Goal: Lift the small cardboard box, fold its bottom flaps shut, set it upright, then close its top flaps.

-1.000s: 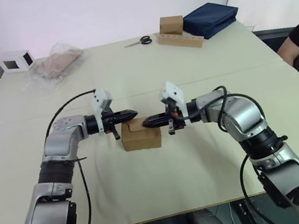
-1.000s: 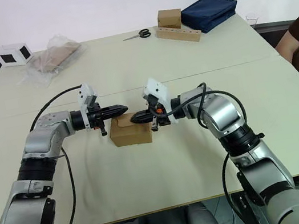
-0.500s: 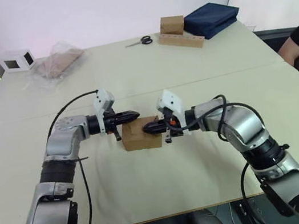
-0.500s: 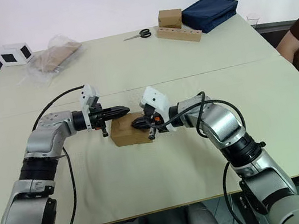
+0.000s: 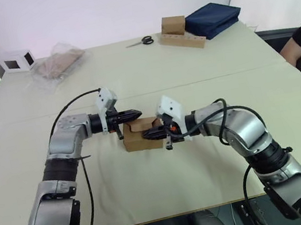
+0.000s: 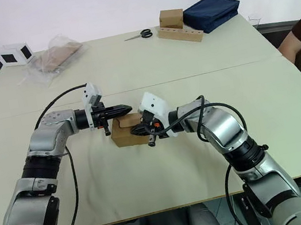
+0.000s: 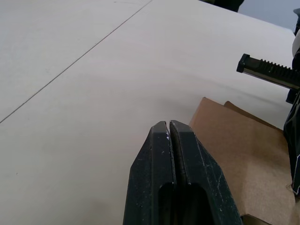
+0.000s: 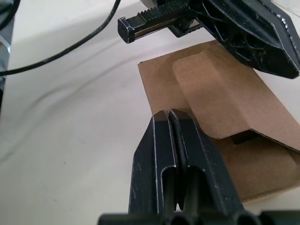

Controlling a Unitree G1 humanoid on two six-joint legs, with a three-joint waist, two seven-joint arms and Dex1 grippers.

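Right claw (image 5: 148,133) advanced over small cardboard box (image 5: 138,140) (closed)

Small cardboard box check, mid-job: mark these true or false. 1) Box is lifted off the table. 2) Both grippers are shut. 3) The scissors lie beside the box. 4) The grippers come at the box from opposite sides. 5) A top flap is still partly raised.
1) False: the small cardboard box sits on the table.
2) True: the left gripper and the right gripper both have their fingers pressed together.
3) False: the scissors lie at the table's far edge, well away from the box.
4) True: left arm from the robot's left, right arm from its right.
5) True: one flap is not flat yet.
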